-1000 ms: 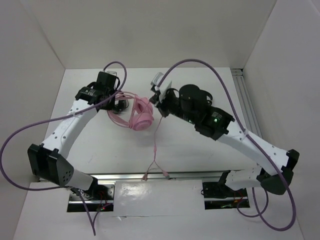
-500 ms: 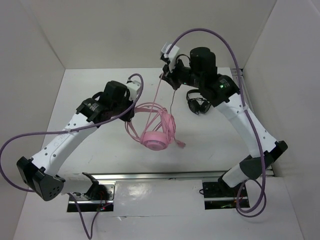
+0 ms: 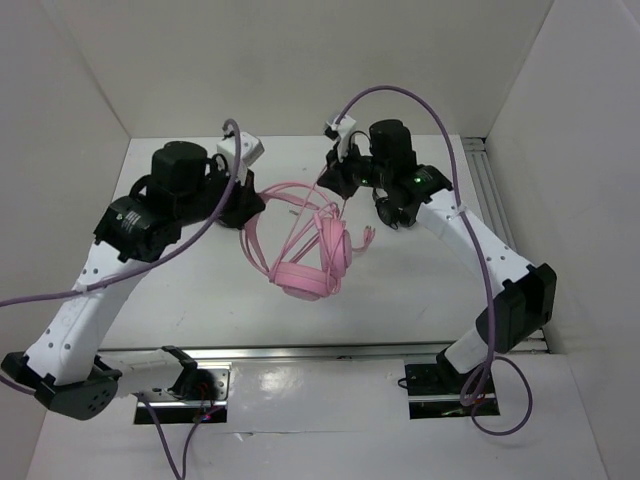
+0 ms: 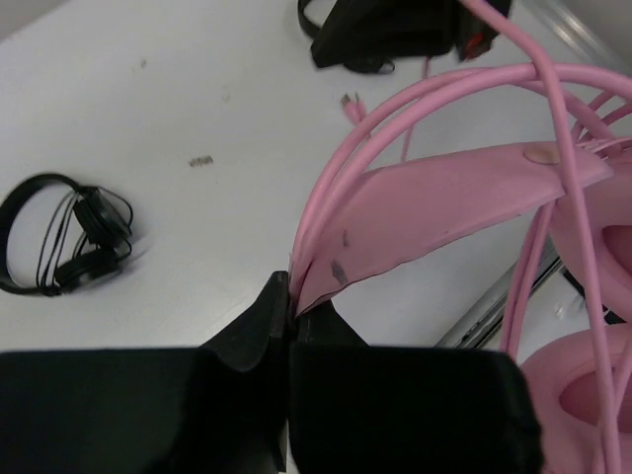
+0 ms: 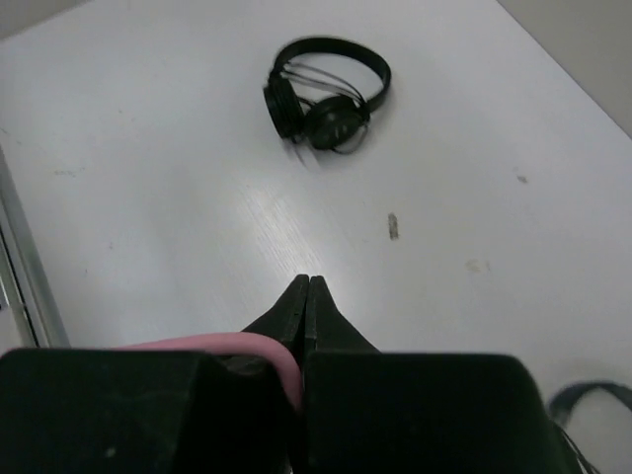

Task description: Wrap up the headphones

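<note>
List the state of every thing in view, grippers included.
headphones, held up by the headband, cups hanging.
cable, crossing over the headband, pinched by the right gripper.
left gripper, shut on the headband.
right gripper, shut on the cable.
black headset by the left arm, lying on the table, untouched.
black headset by the right arm, lying on the table, untouched.

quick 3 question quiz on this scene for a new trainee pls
1. True or false: the left fingers are shut on the headband of the pink headphones.
2. The right fingers pinch: A) a black headset B) something pink C) nothing.
3. Fill in: the small headset lying on the table is ___.
Key: 1 true; 2 B; 3 black.
</note>
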Motion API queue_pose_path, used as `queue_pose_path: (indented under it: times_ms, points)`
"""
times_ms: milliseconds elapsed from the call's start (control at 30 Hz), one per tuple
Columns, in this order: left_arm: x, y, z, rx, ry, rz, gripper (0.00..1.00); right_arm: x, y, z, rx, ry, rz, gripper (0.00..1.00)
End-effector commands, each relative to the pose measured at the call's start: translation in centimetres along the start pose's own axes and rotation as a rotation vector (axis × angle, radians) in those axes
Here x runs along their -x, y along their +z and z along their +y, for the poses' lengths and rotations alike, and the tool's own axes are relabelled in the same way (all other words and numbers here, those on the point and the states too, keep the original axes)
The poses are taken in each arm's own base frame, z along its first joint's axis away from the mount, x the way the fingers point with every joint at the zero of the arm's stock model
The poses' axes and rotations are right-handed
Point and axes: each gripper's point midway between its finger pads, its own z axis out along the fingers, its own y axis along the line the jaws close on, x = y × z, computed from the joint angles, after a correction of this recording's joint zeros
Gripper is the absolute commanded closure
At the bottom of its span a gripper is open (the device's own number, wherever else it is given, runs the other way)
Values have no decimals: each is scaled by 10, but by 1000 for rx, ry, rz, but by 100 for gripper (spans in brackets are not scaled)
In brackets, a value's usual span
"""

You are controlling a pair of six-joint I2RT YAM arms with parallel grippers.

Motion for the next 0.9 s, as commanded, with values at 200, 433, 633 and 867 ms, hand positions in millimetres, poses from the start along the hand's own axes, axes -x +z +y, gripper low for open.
queue_pose_path:
  times_ms: [200,433,633,867]
  points:
    - [126,-101,-52,-192,-212,-489,100,-2,38,57,358,175,-319,66]
    - [162,-154,-17,30,-344,-644,100,-64,94,81,486,275,-214,65]
    - [169,-166,5,160,-385,-675,100,-100,105,87,489,332,-197,62]
    - [164,-149,19,225,-423,-651,100,-113,117,110,517,359,-204,72]
